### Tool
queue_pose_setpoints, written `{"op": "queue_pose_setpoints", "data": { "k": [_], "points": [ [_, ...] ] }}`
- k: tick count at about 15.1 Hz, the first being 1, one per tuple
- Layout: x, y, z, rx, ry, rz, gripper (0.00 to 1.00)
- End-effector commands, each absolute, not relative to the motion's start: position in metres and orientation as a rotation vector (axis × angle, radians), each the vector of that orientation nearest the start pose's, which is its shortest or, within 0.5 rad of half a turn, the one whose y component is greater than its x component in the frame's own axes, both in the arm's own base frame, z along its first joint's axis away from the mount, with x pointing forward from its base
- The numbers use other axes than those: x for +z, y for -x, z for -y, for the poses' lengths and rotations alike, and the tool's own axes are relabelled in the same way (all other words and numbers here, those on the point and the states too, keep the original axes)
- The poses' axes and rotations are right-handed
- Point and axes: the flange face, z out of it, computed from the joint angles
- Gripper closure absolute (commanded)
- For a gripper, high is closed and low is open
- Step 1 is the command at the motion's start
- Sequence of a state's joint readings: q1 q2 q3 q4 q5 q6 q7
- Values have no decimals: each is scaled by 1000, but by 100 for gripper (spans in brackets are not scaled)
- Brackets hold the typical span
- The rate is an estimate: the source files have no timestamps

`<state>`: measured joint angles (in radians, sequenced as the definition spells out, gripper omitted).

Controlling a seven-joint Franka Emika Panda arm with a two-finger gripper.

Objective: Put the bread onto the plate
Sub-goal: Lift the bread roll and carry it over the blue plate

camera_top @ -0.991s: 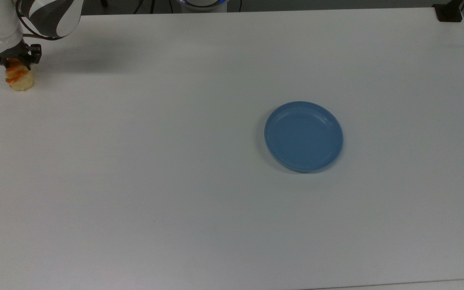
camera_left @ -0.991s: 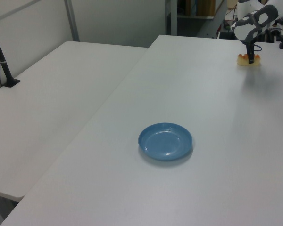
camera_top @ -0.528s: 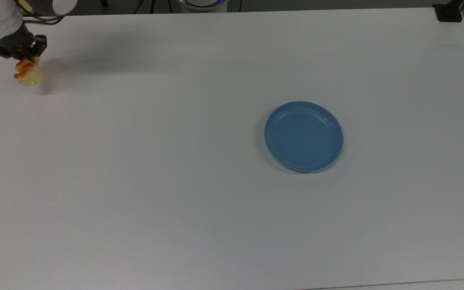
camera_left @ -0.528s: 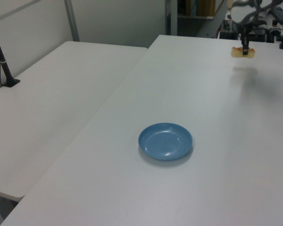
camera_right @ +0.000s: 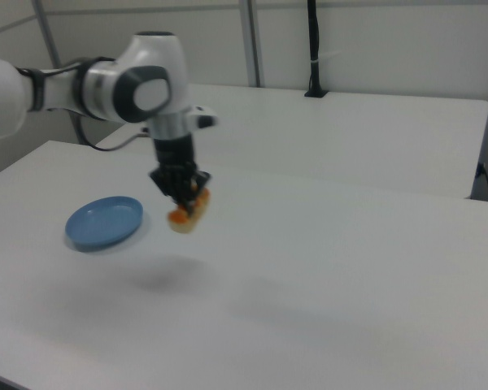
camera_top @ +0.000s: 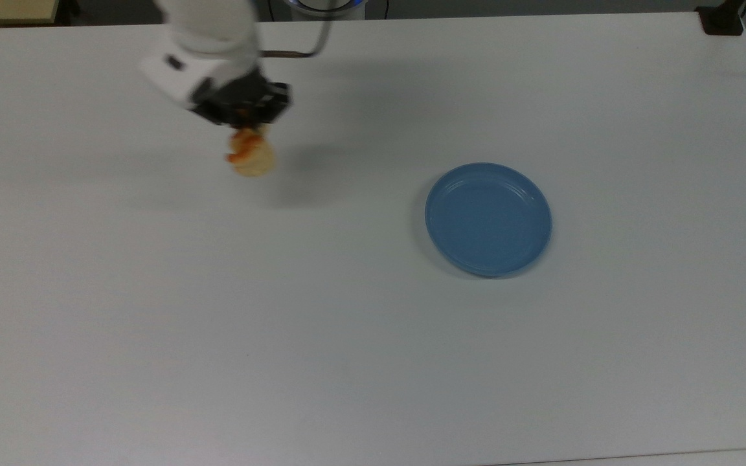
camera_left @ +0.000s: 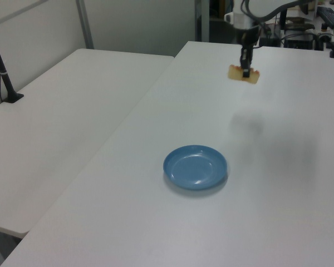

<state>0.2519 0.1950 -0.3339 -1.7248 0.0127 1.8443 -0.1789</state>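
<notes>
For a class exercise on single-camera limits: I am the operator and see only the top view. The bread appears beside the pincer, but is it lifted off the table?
Observer: Yes. In the right view the bread hangs in the pincer well above the table, its shadow apart below it.
Operator: Is it level?
Observer: No; the right view shows it tilted, one end lower.
Operator: Anything on the plate?
Observer: The left view shows the plate bare, with the bread high and far behind it.
</notes>
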Motion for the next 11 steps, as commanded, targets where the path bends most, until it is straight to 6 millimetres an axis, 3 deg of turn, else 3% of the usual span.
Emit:
{"op": "queue_pose_setpoints", "data": {
  "k": [1,5,7,11],
  "points": [
    [474,-610,-77,132,3179,96,92],
    [448,-616,-176,139,3199,-9,91],
    [423,-625,-203,96,3214,-98,88],
    [371,-635,-256,-4,3242,-107,81]
  ]
}}
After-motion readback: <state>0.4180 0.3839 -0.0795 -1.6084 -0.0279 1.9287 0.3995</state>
